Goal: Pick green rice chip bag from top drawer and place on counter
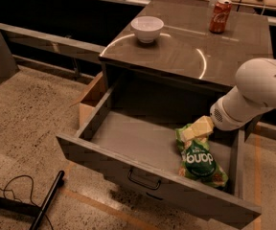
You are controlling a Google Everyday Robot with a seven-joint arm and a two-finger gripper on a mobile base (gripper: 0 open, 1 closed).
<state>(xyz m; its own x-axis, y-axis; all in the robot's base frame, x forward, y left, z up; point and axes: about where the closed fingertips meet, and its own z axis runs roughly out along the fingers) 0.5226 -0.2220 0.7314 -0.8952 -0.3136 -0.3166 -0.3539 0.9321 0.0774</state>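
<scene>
The green rice chip bag (199, 161) lies flat in the right part of the open top drawer (143, 169), its lettering upside down to me. My gripper (197, 128), cream-coloured on a white arm, reaches down into the drawer from the right and is still moving down, open, above the far, crumpled end of the bag. The bag's near end lies against the inside of the drawer front. The counter (186, 47) is the glossy grey-brown top of the cabinet, just behind and above the drawer.
A white bowl (147, 28) stands at the counter's left rear and a red soda can (220, 16) at its far right. A cardboard box (91, 100) sits on the floor left of the drawer. A black pole (47, 201) and cable lie on the floor.
</scene>
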